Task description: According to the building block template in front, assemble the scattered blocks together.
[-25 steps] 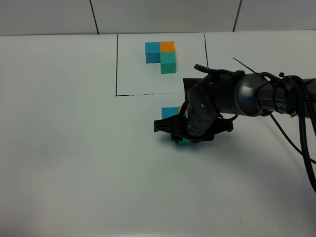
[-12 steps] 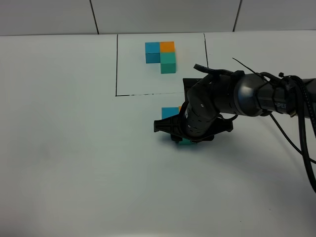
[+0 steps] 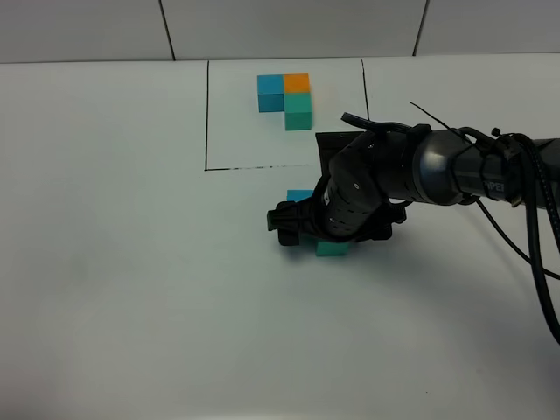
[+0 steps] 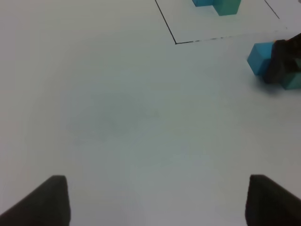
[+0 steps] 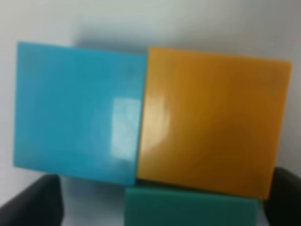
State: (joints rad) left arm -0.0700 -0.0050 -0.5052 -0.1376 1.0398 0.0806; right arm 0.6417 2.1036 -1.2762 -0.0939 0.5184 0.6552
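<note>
Down on the white surface [image 3: 131, 289], just outside the drawn rectangle, the scattered blocks sit gathered under the right arm: the right wrist view shows the blue block [image 5: 77, 110] and the orange block [image 5: 211, 120] side by side with faces touching, and the teal-green block [image 5: 190, 207] pressed against the orange one's near edge, the same L as the building block template [image 3: 286, 98] farther back inside its black frame. From the high camera only a sliver of blue [image 3: 299, 194] and the teal-green cube [image 3: 332, 248] show past the arm. The right end effector [image 5: 160, 202] hangs directly over the cluster with its fingers [image 5: 30, 202] spread to either side of the teal-green block, apart and clamped on nothing. The left end effector [image 4: 157, 200] waits well away over bare surface, its two fingertips wide apart and empty. The likeliest trouble, as I judge it, is on the withdrawal: the spread fingers stand close beside the teal-green cube, so a sideways drift or a tilted lift could catch its edge and drag it off the orange block, or nudge the whole trio out of line. A straight vertical rise would avoid that. The seam between blue and orange looks slightly skewed in the blurred close view, though I cannot tell if that is real. No container is present; the frame holds only the template.
</note>
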